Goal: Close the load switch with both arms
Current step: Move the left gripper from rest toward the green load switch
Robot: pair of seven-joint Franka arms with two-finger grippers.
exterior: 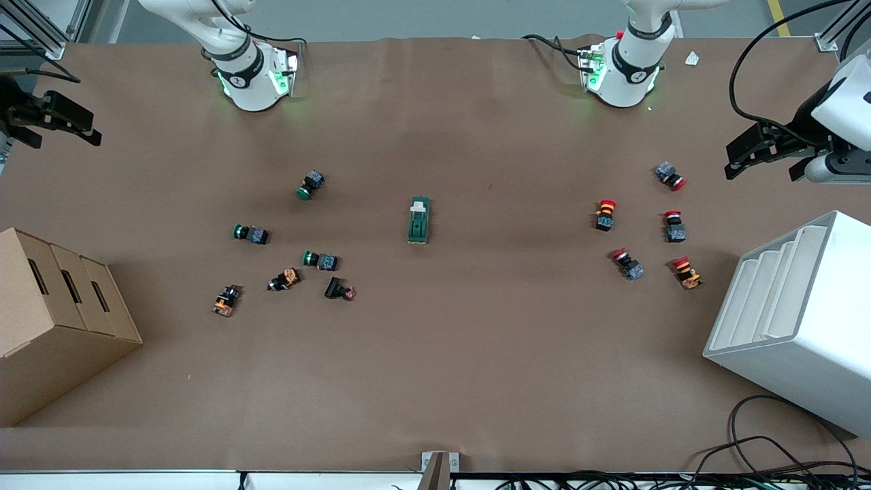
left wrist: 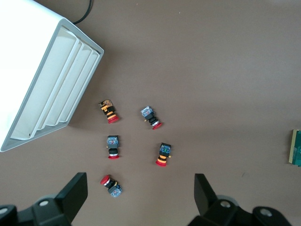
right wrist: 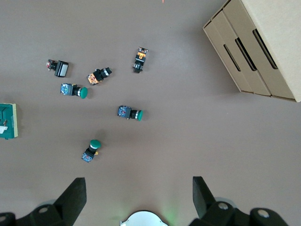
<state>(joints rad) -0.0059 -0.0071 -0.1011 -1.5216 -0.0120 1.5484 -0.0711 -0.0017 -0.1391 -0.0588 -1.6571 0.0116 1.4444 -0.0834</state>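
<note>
The load switch, a dark-green oblong block with its white piece at the end toward the robot bases, lies flat at the middle of the table. It shows cut off at the edge of the left wrist view and of the right wrist view. My left gripper hangs open and empty in the air over the table edge at the left arm's end, above the red push buttons. My right gripper hangs open and empty over the right arm's end. Both are well away from the switch.
Green and orange push buttons lie scattered toward the right arm's end, red ones toward the left arm's end. A cardboard box and a white slotted rack stand at the two ends. Cables lie at the near edge.
</note>
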